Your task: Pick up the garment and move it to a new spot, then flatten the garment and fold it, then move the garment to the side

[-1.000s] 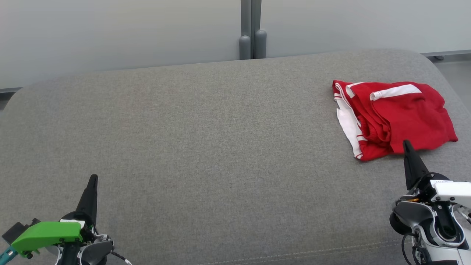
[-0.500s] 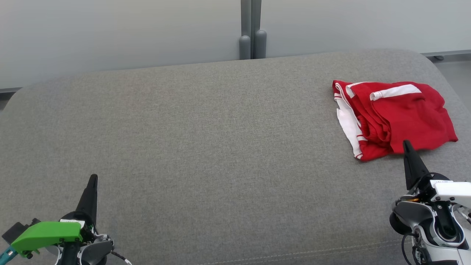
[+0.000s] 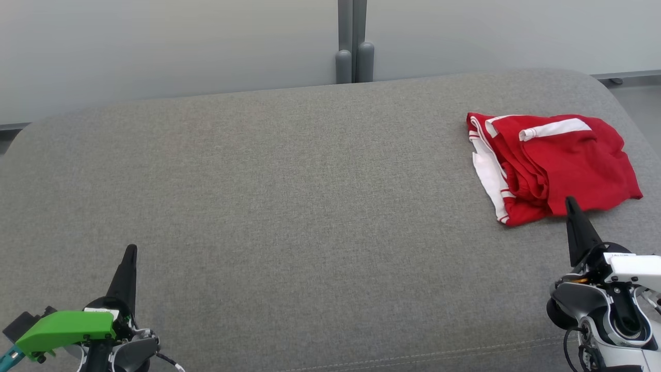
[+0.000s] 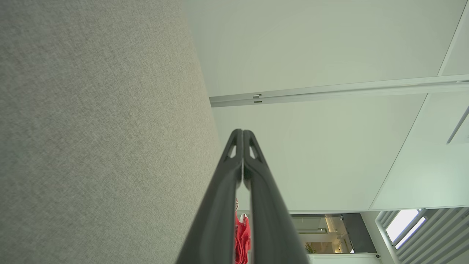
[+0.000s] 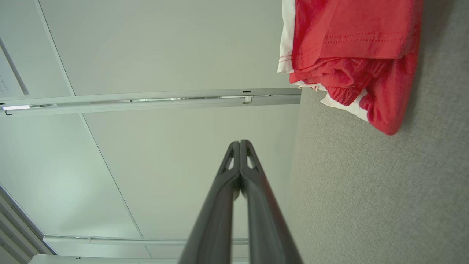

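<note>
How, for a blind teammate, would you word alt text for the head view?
A loosely folded red garment with white trim lies at the right of a grey fabric cushion. The shut right gripper points at its near edge from lower right; the shut left gripper sits at lower left.

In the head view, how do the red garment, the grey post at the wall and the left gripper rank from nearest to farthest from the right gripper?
1. Red garment, right side, just beyond the right gripper.
2. Grey post, back centre, and left gripper, near left: too close to call.
</note>
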`<state>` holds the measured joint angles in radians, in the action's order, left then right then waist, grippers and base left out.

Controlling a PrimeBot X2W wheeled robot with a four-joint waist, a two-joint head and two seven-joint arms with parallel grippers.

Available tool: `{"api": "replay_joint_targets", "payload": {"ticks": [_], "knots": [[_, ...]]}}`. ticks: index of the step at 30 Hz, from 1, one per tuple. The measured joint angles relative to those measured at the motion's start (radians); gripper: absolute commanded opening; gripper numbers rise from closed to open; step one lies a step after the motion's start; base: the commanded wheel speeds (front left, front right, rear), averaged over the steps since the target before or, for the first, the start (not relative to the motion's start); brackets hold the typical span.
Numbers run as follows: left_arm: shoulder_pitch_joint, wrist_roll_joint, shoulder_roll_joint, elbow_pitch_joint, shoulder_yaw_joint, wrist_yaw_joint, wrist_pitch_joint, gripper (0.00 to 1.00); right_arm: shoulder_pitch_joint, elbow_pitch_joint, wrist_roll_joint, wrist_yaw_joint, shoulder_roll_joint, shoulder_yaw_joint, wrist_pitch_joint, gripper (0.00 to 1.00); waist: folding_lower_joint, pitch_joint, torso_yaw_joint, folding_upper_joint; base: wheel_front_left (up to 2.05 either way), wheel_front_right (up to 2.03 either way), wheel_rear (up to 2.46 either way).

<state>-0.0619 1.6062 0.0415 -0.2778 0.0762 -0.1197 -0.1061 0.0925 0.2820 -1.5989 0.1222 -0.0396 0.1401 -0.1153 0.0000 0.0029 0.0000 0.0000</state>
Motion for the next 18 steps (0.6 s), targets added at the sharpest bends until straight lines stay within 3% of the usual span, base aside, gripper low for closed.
{"api": "replay_joint_targets", "payload": {"ticks": [18], "knots": [[0.000,0.000,0.000,0.000,0.000,0.000,0.000,0.00,0.000,0.000,0.000,0.000,0.000,0.000,0.000,0.00,0.0000,0.000,0.000,0.0000,0.00,0.00,0.00]]}}
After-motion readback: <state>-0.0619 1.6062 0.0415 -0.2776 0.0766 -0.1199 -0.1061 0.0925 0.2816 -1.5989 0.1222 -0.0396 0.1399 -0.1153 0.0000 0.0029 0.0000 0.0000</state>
